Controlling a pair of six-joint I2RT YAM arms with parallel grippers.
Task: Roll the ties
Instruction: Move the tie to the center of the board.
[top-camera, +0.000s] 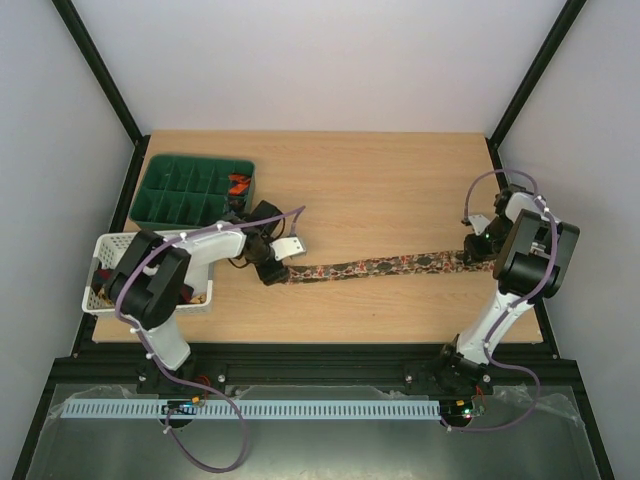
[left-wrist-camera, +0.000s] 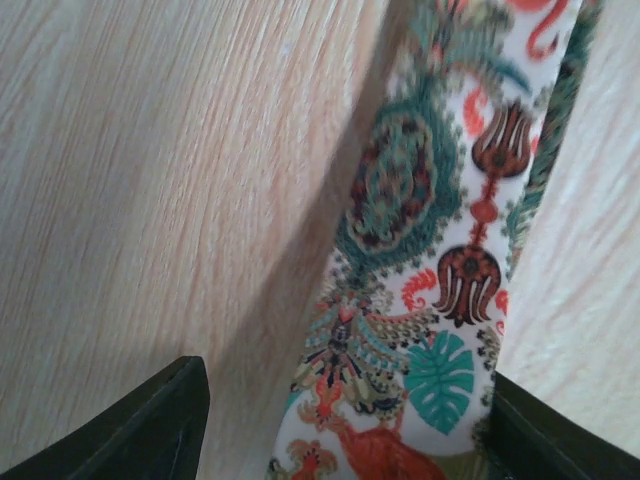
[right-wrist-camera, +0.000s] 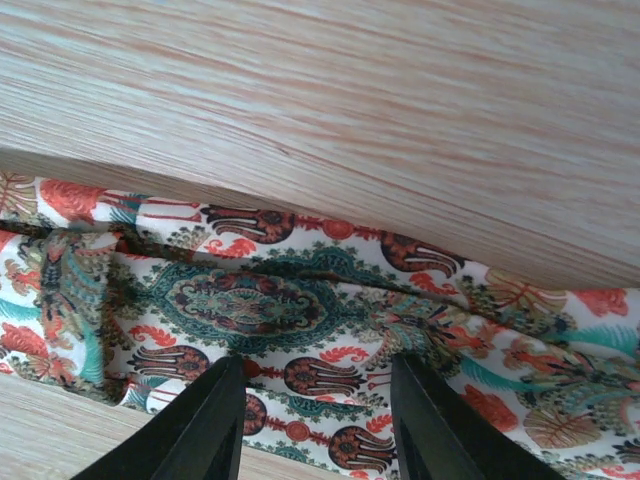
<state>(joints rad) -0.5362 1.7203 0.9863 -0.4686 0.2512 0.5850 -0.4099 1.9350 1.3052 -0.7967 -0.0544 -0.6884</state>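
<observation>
A long floral-patterned tie (top-camera: 380, 265) lies flat across the table, stretched between my two grippers. My left gripper (top-camera: 272, 272) is at its left end. In the left wrist view the jaws stand wide apart around the tie (left-wrist-camera: 420, 250), whose edge touches the right finger (left-wrist-camera: 540, 435); the gripper (left-wrist-camera: 350, 440) is open. My right gripper (top-camera: 478, 250) is low over the tie's right end. In the right wrist view the gripper (right-wrist-camera: 320, 420) is open, its fingertips (right-wrist-camera: 205, 425) resting on the wrinkled tie (right-wrist-camera: 250, 300). An orange-red coil (top-camera: 238, 184) sits in the green tray.
A green compartment tray (top-camera: 170, 205) stands at the back left. A white basket (top-camera: 105, 300) with dark fabric inside sits at the left front, under the left arm. The purple cables loop off both arms.
</observation>
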